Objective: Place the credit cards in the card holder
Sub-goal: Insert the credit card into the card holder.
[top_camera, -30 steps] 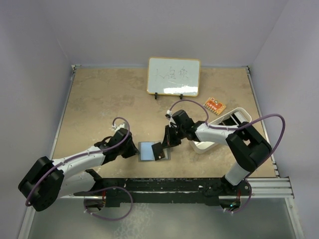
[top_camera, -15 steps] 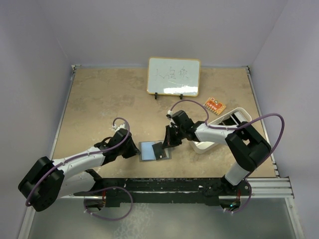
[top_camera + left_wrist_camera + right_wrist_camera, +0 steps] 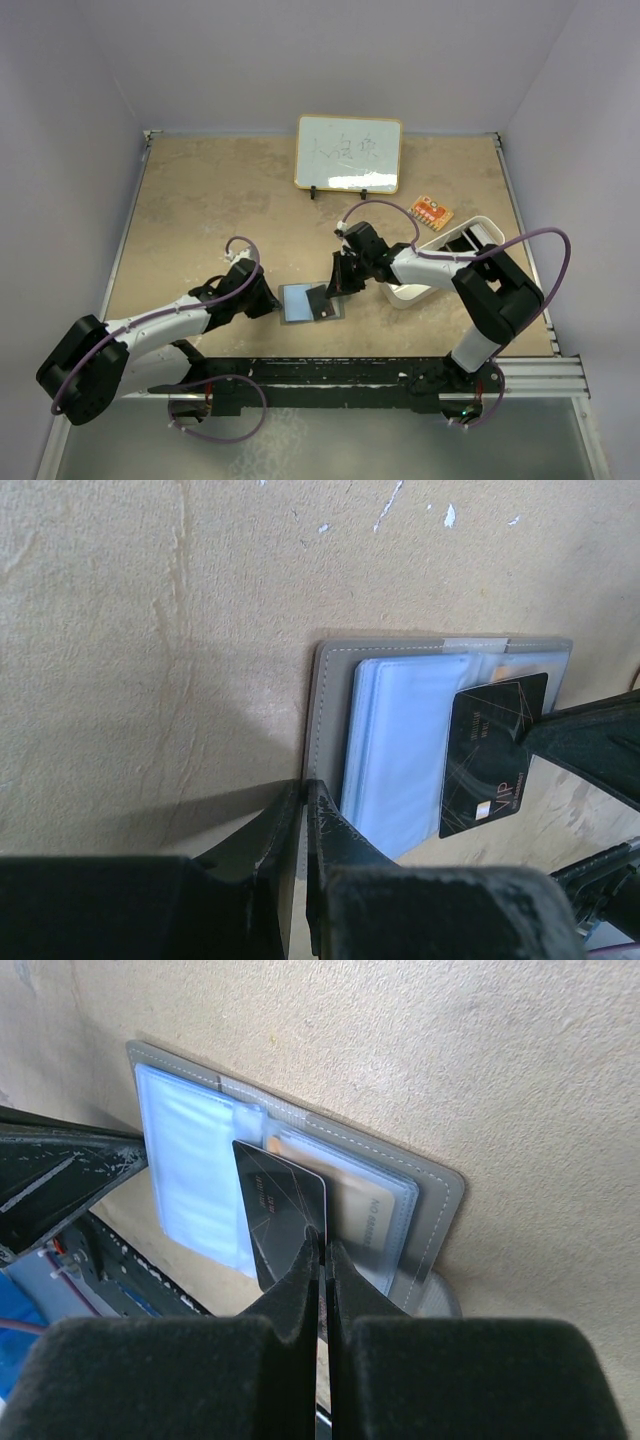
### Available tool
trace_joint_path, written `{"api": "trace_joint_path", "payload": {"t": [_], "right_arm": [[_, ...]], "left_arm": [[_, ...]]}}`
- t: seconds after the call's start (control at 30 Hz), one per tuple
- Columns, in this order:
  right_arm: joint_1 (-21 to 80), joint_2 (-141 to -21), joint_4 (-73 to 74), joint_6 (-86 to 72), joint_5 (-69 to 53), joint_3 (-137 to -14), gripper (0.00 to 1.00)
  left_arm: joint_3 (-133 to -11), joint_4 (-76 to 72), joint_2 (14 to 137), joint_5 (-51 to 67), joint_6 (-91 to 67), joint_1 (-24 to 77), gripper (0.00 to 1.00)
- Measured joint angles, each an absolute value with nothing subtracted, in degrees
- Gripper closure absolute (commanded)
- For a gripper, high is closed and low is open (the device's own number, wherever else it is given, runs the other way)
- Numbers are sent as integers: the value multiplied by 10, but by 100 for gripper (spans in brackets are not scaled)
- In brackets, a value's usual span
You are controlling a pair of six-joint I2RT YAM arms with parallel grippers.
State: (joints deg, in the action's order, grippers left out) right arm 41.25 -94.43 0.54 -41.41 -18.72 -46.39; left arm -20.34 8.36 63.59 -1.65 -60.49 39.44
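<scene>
At the near middle of the worktop, the card holder lies opened flat, its left edge pinched in the narrow left claw, likely to stop it sliding. The right claw, clamped on a black card, angles it toward a clear sleeve.

Grey card holder, pale stitching along its edge; sleeves pale blue, translucent. The black card carries fine gold lines and gold lettering. An orange-gold card shows through a clear sleeve, dark print on it. Mottled tan counter, faintly veined. Black: left claw, right claw.
</scene>
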Motion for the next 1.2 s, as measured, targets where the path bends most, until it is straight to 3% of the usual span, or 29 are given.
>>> {"api": "trace_joint_path", "payload": {"t": [1.2], "right_arm": [[428,-953,-19,-434,-161,-473,100]], "left_arm": [[-201,52,655,7,-605,394,95]]}}
